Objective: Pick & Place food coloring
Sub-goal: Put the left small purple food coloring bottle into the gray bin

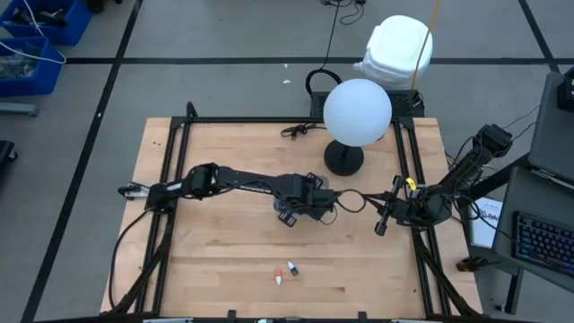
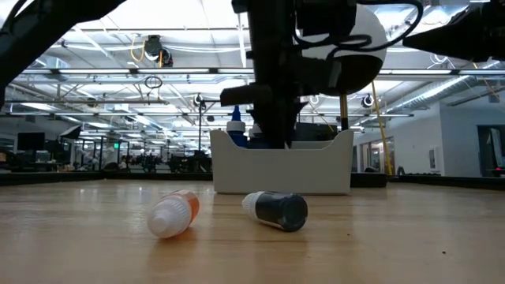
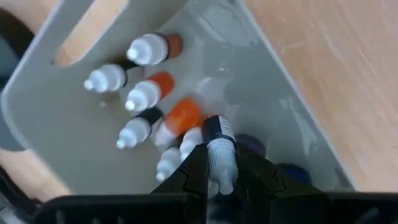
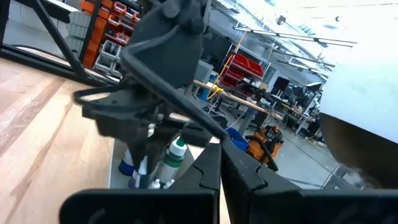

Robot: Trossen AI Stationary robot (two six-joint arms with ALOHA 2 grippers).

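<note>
The left gripper (image 3: pixel 222 171) is holding a dark little bottle (image 3: pixel 219 146) over the tray (image 3: pixel 292 118) (mid-table). It should go straight down and let go gently. The right gripper (image 4: pixel 219 171) is waiting, closed, at the right edge.

In the high view the left hand (image 1: pixel 300 208) hides the tray (image 1: pixel 325 199).

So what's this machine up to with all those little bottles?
It is sorting food coloring bottles into a tray. The left gripper hangs over the tray, pinching a dark dropper bottle above several bottles already inside. Two more, an orange bottle and a dark bottle, lie on the wooden table waiting. The right gripper waits shut near the table's right edge.
</note>
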